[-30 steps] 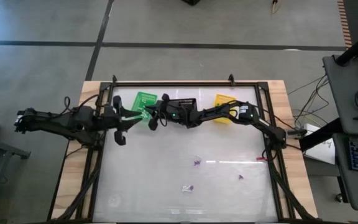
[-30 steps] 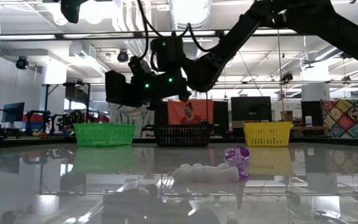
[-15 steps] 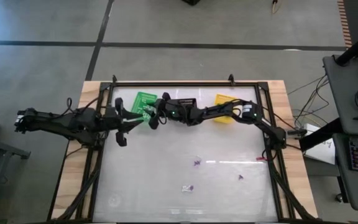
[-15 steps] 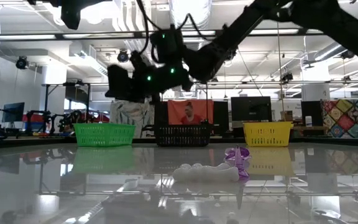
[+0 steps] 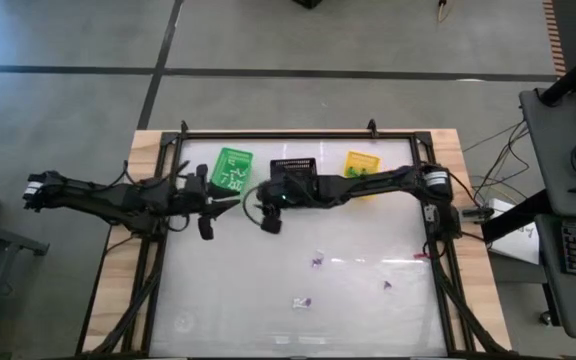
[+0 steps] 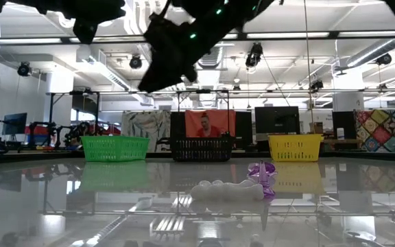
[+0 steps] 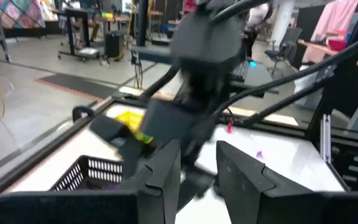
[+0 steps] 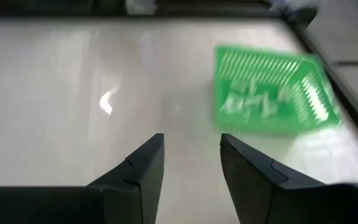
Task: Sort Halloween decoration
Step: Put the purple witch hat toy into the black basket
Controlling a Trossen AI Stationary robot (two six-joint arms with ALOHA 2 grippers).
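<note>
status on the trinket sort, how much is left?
Done: pale trinkets already lie in the green basket. In hand: nothing; the right gripper is open and empty beside that basket. Left: purple and white trinkets still on the table.

Green basket (image 5: 232, 167), black basket (image 5: 293, 165), yellow basket (image 5: 360, 162), purple trinkets (image 5: 317, 262).

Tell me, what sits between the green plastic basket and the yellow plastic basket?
A black plastic basket stands between the green plastic basket and the yellow plastic basket, clearest in the low view.
</note>
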